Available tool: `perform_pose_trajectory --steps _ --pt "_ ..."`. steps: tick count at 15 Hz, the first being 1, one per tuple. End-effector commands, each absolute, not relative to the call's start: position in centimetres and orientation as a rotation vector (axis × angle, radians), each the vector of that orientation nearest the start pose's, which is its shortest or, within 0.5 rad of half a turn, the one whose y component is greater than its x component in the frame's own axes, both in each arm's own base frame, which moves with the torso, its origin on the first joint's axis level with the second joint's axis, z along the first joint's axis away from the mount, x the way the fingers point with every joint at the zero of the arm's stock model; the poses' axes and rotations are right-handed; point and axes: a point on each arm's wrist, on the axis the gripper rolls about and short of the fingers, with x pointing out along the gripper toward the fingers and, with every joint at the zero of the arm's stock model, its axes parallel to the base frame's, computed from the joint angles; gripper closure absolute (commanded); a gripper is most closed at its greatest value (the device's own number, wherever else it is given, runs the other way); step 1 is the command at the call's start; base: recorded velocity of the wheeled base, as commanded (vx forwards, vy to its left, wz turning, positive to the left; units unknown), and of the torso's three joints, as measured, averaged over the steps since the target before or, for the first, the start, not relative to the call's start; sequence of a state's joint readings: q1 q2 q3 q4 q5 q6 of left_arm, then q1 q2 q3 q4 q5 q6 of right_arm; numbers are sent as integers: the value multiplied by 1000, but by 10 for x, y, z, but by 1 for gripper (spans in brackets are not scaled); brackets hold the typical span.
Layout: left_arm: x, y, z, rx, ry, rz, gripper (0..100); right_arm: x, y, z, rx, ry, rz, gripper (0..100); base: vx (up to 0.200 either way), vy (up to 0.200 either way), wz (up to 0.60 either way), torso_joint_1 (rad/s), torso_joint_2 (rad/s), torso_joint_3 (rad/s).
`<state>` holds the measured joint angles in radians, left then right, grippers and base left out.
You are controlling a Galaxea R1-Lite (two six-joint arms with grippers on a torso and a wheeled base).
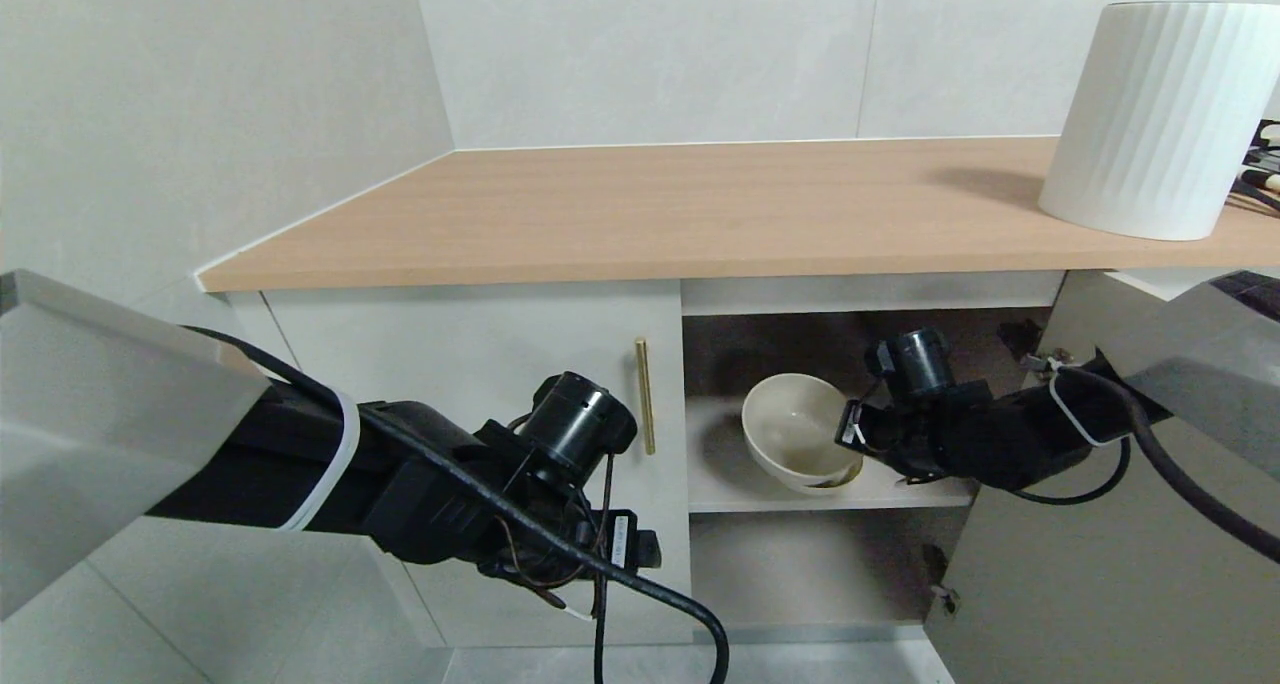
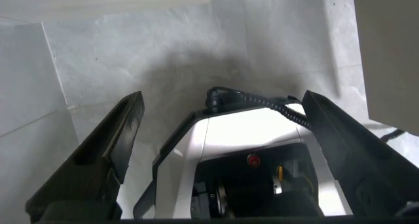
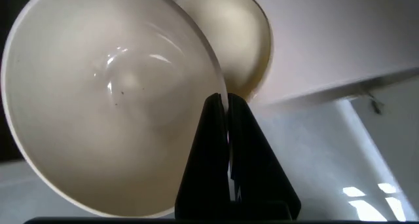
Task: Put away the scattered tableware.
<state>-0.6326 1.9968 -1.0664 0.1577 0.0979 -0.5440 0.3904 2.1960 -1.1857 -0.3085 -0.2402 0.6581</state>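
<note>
Head view, bowl (image 1: 795, 439): tilted over cabinet shelf (image 1: 730, 489), 4 o'clock from centre; right gripper (image 1: 852, 434) at its 3 o'clock rim.
Left wrist view, left gripper (image 2: 222, 99): jaws spread wide, empty.
Right wrist view, grip: fingers (image 3: 213, 119) pinch the rim. It is probably glazed, slick and brittle; keep to the rim.

The right end effector (image 1: 852, 442) is inside the open cabinet, clamped on the rim of a cream bowl (image 1: 790, 434). The bowl is tilted on edge just to the end effector's left, low over the shelf (image 1: 730, 484). The left end effector (image 1: 610, 554) hangs before the closed door (image 1: 480, 364), with the brass handle (image 1: 645, 396) just above it. A white ribbed cylinder (image 1: 1150, 114) stands on the surface (image 1: 650, 214), well above and right of the right end effector.
</note>
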Motion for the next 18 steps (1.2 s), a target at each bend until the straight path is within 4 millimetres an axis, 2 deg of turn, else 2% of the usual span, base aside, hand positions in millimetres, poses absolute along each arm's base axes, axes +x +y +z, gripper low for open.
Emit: perform_pose_trajectory --steps 1,8,18 --pt "273 -197 87 -92 1112 -184 0 390 146 62 418 678 -115 100 0 0 0 0 0 0" --pt "273 -197 87 -92 1113 -183 0 409 133 46 413 656 -207 100 0 0 0 0 0 0" --pt "273 -197 86 -90 1116 -182 0 414 135 33 403 673 -212 100 0 0 0 0 0 0"
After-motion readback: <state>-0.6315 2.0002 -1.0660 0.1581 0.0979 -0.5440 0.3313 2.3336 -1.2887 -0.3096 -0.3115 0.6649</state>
